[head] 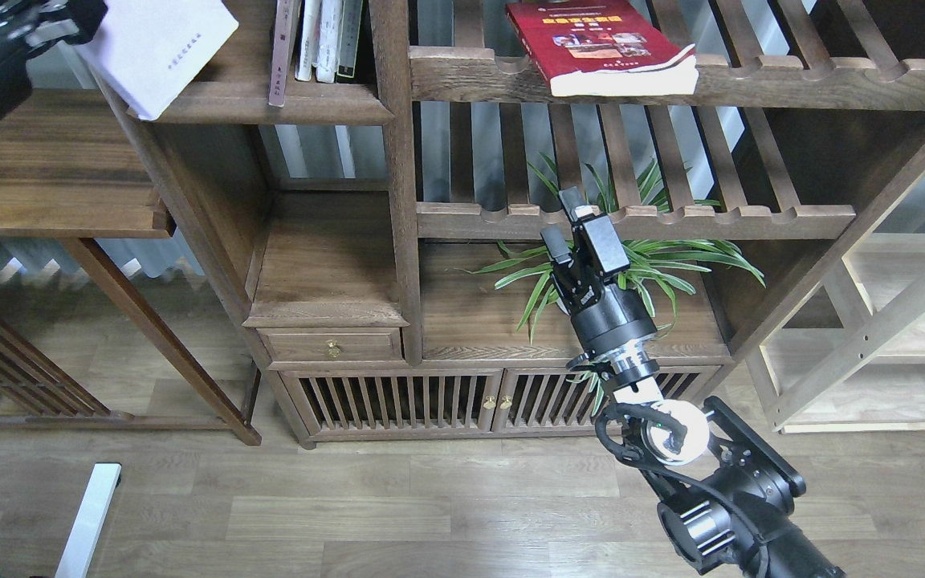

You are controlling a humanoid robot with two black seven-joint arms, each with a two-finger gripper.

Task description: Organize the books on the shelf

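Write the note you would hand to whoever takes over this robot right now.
Left pincer: top left, at the white book; grip unclear.
Right pincer: open, empty, before the plant.
White book tilts against the dark shelf, beside upright thin books.
Red book lies flat on the slatted rack.
Left: seat the white book, move the red one.

A dark-brown wooden cabinet (398,321) fills the middle. Low in it, a small drawer (332,345) with a brass knob sits above slatted doors (446,399). To the cabinet's right stands pale light-wood shelving (904,321); to its left, a dark side table (53,193). Beneath it all runs a grey-brown plank floor (350,514). A spider plant (639,257) spreads inside the cabinet's right bay.
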